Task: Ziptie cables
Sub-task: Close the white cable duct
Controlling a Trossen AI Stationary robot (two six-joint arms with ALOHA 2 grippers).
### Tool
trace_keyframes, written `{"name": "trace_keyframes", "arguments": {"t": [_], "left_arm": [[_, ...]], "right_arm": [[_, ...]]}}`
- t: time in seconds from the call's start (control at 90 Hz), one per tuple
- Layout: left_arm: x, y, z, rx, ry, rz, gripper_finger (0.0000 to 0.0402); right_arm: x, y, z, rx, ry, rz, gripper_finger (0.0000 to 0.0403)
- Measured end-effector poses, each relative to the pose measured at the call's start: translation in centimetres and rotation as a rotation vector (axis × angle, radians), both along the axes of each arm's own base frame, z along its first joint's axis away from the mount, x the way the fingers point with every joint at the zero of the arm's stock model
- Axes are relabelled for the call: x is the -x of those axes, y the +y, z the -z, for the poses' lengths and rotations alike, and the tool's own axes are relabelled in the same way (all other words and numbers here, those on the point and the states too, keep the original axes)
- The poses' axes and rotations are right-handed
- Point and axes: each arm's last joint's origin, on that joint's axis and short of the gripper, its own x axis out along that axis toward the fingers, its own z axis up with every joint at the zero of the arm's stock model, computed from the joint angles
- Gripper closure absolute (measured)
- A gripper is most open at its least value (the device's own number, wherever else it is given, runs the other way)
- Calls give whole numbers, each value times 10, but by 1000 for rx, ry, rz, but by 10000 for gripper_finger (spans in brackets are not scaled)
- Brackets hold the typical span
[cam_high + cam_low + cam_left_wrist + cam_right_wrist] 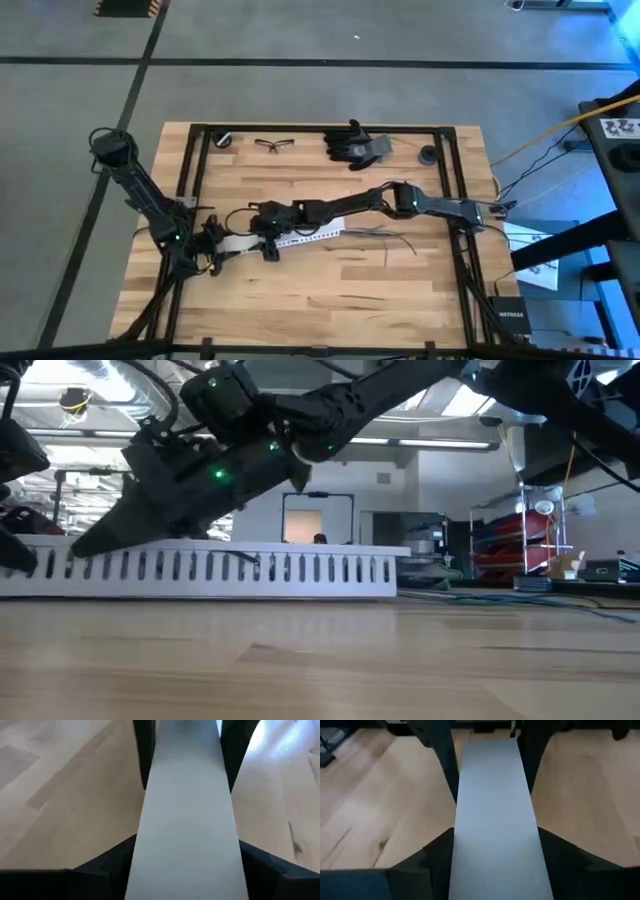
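You get the layout only from the high view: left gripper (pixel 212 243) and right gripper (pixel 262 240) meet at 9 o'clock on the surface (pixel 330 290). Wrist views show each gripper's fingers (pixel 142 750) clamped on the white strip (pixel 185 820). Cables (pixel 385 235) lie loose at center, toward 4 o'clock.

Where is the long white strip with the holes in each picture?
High view: white strip lies mid-table, between both arms.
Low view: it stands on edge across the left and middle.
Left wrist view: it runs between the left arm's jaws.
Right wrist view: it runs between the right arm's jaws.
Shared landmark: the wooden table.
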Motion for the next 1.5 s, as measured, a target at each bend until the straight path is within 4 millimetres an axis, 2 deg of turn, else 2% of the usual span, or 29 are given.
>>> {"name": "trace_keyframes", "arguments": {"t": [0.244, 0.378, 0.478, 0.622, 0.822, 1.011, 1.233, 1.5], "left_arm": [[-1, 1, 0, -9, -16, -22, 164], [-3, 2, -1, -9, -25, -42, 164], [-8, 6, -1, -11, -18, -83, 164], [-16, 14, -1, -58, -1, -127, 152], [-35, 21, -9, -71, 36, -87, 115], [-42, 18, -39, -126, 188, 2, 110], [-30, 18, -88, -96, 287, -31, 109], [-12, 7, -91, 96, 324, -22, 109]], "right_arm": [[0, -4, 1, 13, 17, 24, 187], [4, -11, -5, 22, 93, 24, 114], [9, -20, -18, 62, 162, 26, 64], [18, -38, -47, 157, 198, 76, 30], [34, -61, -70, 241, 282, 120, 33], [41, -69, -71, 243, 337, 122, 47], [43, -57, -66, 226, 355, 63, 52], [39, -32, -60, 282, 323, -42, 52]]}}
